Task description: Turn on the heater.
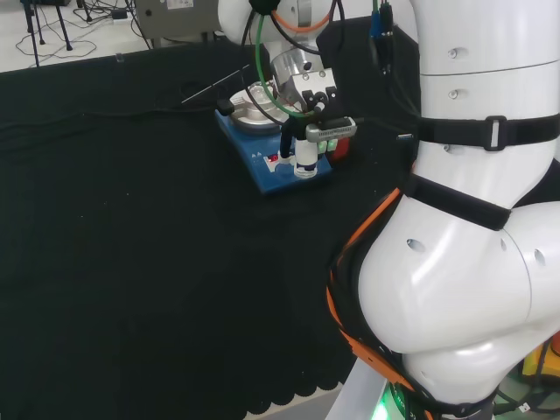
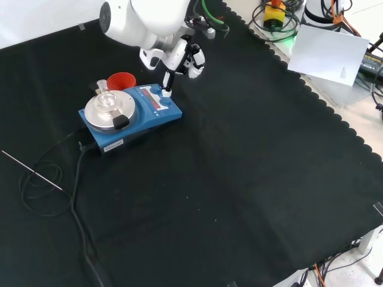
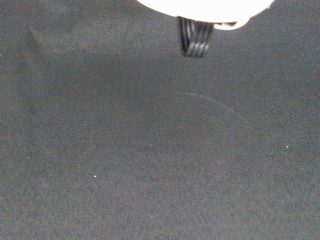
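The heater (image 2: 149, 113) is a flat blue box with a round silver top plate (image 2: 99, 115); a small clear glass piece (image 2: 107, 100) stands on the plate. The hand (image 2: 179, 55) hovers over the heater's control-panel end, and one straight finger (image 2: 167, 84) reaches down to touch the panel. In the head view the heater (image 1: 262, 175) lies left of the arm's white links, and the hand (image 1: 302, 92) sets that finger (image 1: 304, 157) down beside the red display strip. Its other fingers look folded and hold nothing. In the wrist view a blurred white part of the hand (image 3: 200, 7) hangs above black cloth.
A red ribbed ring (image 2: 121, 79) sits just behind the heater. The heater's black cable (image 2: 75, 179) loops across the cloth at the front view's left, next to a thin metal rod (image 2: 30, 170). The cloth's scalloped edge (image 2: 335, 119) runs along the right.
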Controlling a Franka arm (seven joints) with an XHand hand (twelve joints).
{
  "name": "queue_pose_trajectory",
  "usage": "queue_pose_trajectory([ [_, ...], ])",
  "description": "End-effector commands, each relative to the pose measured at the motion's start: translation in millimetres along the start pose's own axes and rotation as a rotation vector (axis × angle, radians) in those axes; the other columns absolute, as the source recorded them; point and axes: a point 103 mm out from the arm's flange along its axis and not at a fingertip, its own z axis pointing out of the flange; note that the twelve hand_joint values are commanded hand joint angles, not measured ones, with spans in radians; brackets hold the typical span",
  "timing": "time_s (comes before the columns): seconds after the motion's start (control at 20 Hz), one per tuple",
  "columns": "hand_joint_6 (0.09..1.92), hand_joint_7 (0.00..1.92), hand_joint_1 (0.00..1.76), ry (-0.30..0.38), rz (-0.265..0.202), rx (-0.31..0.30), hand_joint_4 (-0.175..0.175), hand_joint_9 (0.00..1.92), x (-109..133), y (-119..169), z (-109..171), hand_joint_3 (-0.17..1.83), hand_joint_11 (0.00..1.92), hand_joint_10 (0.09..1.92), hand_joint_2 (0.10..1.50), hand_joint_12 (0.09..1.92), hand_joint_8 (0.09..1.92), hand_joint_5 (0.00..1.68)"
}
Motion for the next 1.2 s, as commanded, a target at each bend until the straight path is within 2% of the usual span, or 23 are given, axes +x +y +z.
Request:
queue_pose_trajectory([
  [0.05,0.09,1.65,1.43,-0.010,0.013,0.003,-0.059,1.79,8,1,0,1.05,1.83,1.74,0.68,1.62,1.69,0.30],
  [0.45,0.09,1.65,1.43,-0.017,0.010,0.005,-0.059,1.79,6,3,1,1.05,1.83,1.75,0.68,1.62,1.69,0.30],
  [0.65,0.09,1.65,1.43,-0.045,0.038,0.008,-0.059,1.79,1,3,-2,1.06,1.83,1.75,0.68,1.62,1.69,0.30],
  [0.9,0.09,1.65,1.43,-0.009,0.001,0.016,-0.059,1.79,-3,5,2,1.06,1.83,1.75,0.68,1.62,1.69,0.31],
  [1.2,0.09,1.65,1.43,-0.005,0.003,0.015,-0.059,1.79,3,6,4,1.06,1.83,1.75,0.68,1.62,1.69,0.31],
])
